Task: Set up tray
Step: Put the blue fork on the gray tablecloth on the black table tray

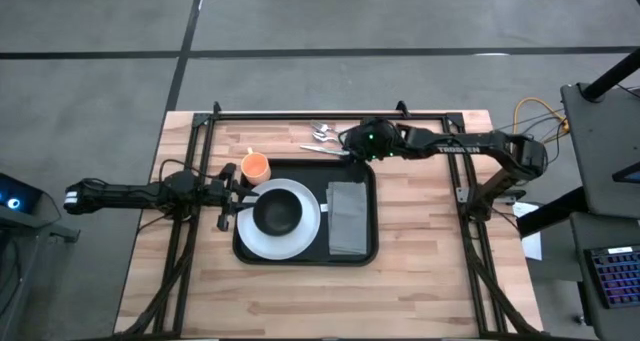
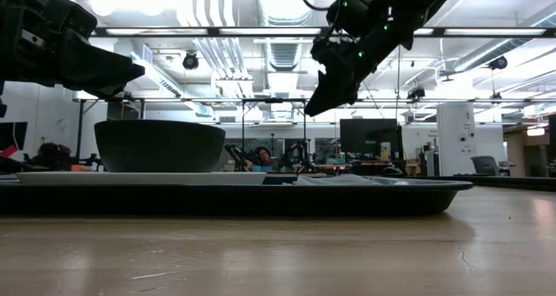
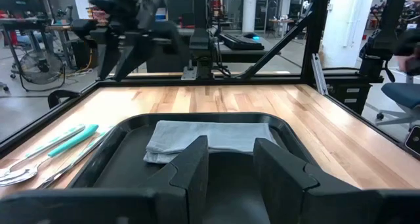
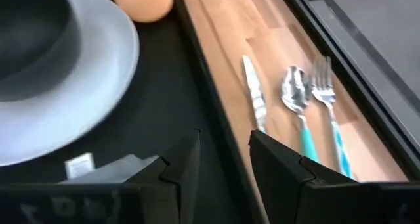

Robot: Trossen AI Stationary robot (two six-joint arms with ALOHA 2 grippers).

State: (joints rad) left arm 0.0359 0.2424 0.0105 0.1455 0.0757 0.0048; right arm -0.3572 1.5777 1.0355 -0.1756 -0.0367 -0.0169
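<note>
The black tray [image 1: 362, 243] lies mid-table. On it rest a white plate [image 1: 300, 231] with a dark bowl [image 1: 277, 213] and a folded grey napkin [image 1: 348, 219]. A knife [image 4: 254, 96], spoon [image 4: 296, 99] and fork [image 4: 328, 99] lie flat on the wood beyond the tray's far rim. An orange cup [image 1: 256, 166] stands at the tray's far left corner. My right gripper [image 4: 224, 142] hangs open in the air over the far rim, slanting down, beside the cutlery. My left gripper [image 3: 231, 148] waits open and level at the tray's left rim, nothing between its fingers.
A black frame rail [image 1: 320, 114] runs along the table's far edge just behind the cutlery, with struts down both sides. Bare wood [image 1: 420, 271] stretches right of the tray and toward the near edge.
</note>
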